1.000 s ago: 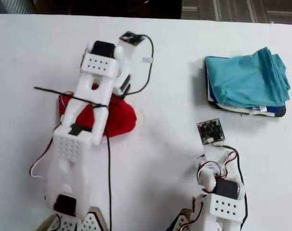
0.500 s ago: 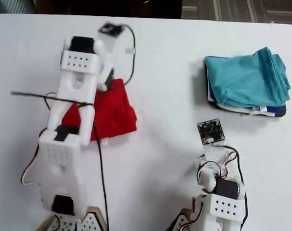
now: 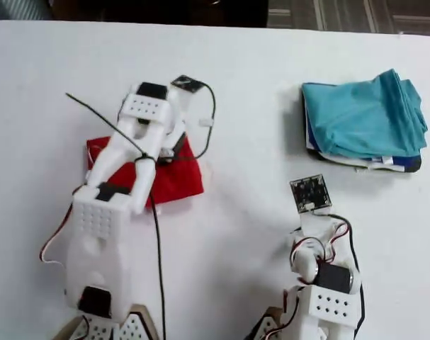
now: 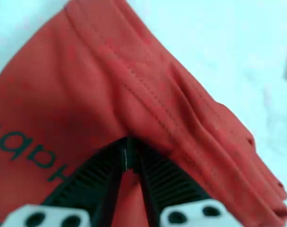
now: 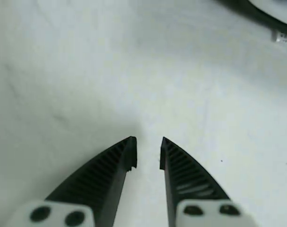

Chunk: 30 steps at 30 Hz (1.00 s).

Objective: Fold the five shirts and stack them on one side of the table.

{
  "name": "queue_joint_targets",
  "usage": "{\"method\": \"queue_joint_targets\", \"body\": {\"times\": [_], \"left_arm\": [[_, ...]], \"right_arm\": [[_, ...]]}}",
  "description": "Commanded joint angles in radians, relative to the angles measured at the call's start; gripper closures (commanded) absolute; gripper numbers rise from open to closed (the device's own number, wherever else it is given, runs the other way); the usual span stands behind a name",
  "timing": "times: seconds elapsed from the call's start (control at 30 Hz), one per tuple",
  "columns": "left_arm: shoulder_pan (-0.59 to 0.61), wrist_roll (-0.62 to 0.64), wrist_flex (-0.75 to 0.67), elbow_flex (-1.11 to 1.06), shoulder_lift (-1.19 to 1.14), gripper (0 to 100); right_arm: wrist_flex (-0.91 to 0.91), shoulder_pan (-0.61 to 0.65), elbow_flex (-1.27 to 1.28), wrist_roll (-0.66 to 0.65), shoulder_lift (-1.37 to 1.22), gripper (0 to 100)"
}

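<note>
Red shirt [image 3: 180, 176] lies partly folded on the left half of the table [image 3: 257, 64], about midway between the near and far edges, and half of it is under the left arm [image 3: 105, 212].

Handling, as I judge it:
- Light, limp knit with no stiffness, so it drapes and slumps wherever it isn't supported.
- Grippy against the ribbed pads, so slip is unlikely. It could drag and bunch on the table surface.
- Not fragile. The main risk is a fold falling open when the shirt is lifted or released.
- The stitched hem and folded edge seen in the left wrist view are the best hold. Layers are thickest there, so one pinch takes the whole fold instead of a single ply.

Left gripper [image 4: 127, 152]: fingers pressed together, holding nothing, the tips resting on top of the red cloth, with fabric showing between the jaws further back. The arm stretches out from the near edge, over the shirt, with the wrist pitched down onto it.

Right gripper [image 5: 148, 151]: fingers slightly parted with a narrow gap, holding nothing, hanging low over bare table. The right arm [image 3: 321, 283] sits tucked back by the near edge.

Stack of folded shirts [image 3: 363, 117] sits toward the far right corner with a teal shirt [image 3: 356, 106] on top, well apart from the red one. Four look done, though I can't count the layers for sure.
</note>
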<state>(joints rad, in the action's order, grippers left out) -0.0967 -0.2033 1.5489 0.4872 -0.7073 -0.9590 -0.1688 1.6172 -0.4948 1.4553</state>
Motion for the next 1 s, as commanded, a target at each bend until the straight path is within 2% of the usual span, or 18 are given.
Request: {"method": "queue_joint_targets", "body": {"times": [0.0,0.17,0.3,0.4,0.53,0.63,0.83,0.97], "left_arm": [[0.021,-0.003,0.066,0.111,0.058,97],[0.071,-0.009,0.236,0.318,0.133,97],[0.153,-0.046,0.241,0.297,0.245,97],[0.222,-0.095,0.238,0.173,0.319,97],[0.33,-0.129,0.235,-0.008,0.397,95],[0.404,-0.181,0.21,-0.122,0.482,92],[0.545,-0.264,0.129,-0.39,0.707,92],[0.657,-0.298,0.069,-0.59,0.856,92]], "right_arm": [[-0.007,-0.005,-0.005,-0.005,0.021,91.2],[-0.001,-0.005,-0.009,-0.002,0.021,90.9],[-0.013,-0.004,-0.057,0.0,0.012,90.7],[-0.116,0.019,-0.245,0.0,0.01,90.7],[-0.203,0.162,-0.522,0.008,-0.081,90.6],[-0.246,0.231,-0.744,0.077,-0.277,90.6],[-0.268,0.338,-1.123,0.196,-0.74,90.7],[-0.323,0.424,-1.339,0.293,-0.932,90.7]]}}
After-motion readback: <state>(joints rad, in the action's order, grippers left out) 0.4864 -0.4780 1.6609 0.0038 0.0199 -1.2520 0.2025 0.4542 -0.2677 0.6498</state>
